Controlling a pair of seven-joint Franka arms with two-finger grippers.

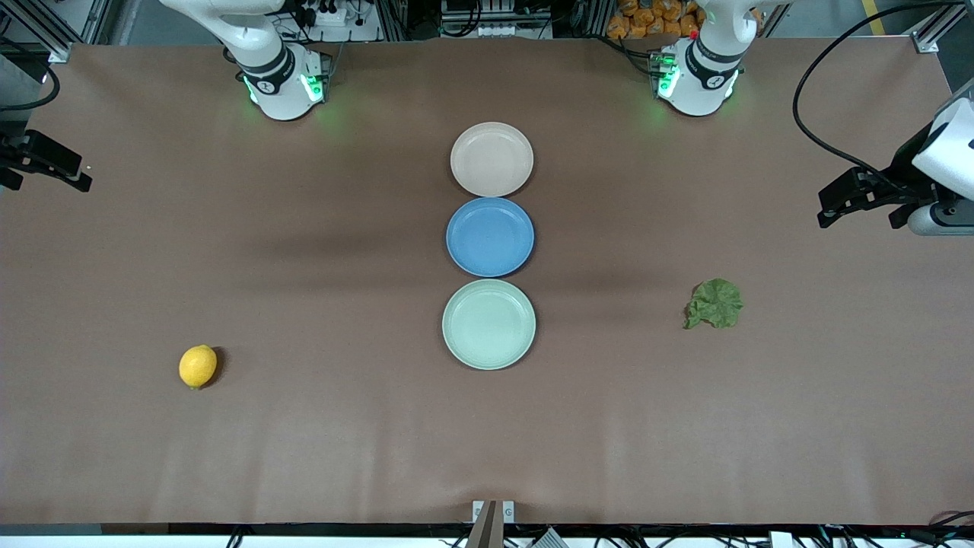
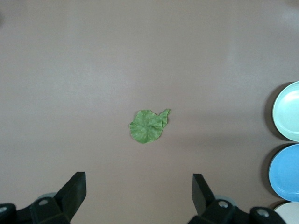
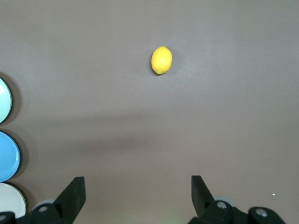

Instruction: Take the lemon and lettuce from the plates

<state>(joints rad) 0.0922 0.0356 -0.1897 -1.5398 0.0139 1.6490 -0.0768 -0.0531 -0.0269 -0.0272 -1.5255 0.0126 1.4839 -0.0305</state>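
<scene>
The yellow lemon lies on the bare table toward the right arm's end, off any plate. The green lettuce lies on the table toward the left arm's end. The beige-pink plate and the mint plate stand in the table's middle, both with nothing on them. My left gripper hangs open above the table at the left arm's end, apart from the lettuce. My right gripper hangs open above the right arm's end, apart from the lemon.
A blue plate with nothing on it sits between the two other plates, the three in a row. A black cable loops over the table near the left arm. The arms' bases stand along the table's edge farthest from the front camera.
</scene>
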